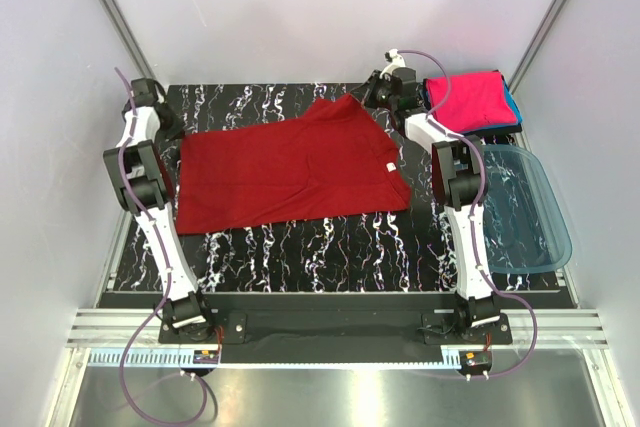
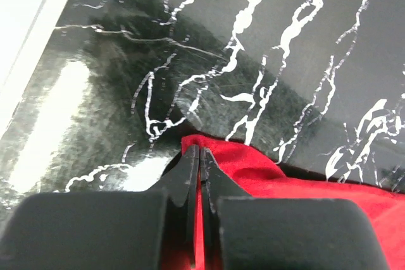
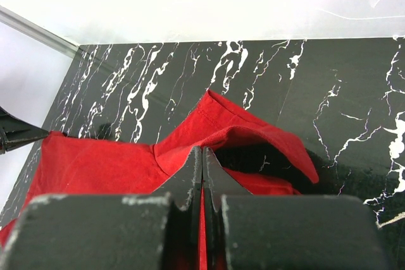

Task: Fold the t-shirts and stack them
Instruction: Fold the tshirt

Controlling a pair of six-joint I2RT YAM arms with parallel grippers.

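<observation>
Top view, shirt: dark red t-shirt (image 1: 290,172) lies spread flat mid-table. Its small white neck label (image 1: 392,165) is near the right edge, print too small to read.
Top view, stack: pink t-shirt (image 1: 468,97) folded on a teal t-shirt (image 1: 512,104) at the far right corner, with the translucent blue tub (image 1: 525,207) just nearer.
Top view, room: bare marble table (image 1: 330,247) along the near edge.
Top view, arms: left gripper (image 1: 180,133) at the shirt's far left corner, right gripper (image 1: 372,99) at its far right.
Left wrist view: jaws pinched on the red corner.
Right wrist view: jaws pinched on a raised red fold.
</observation>
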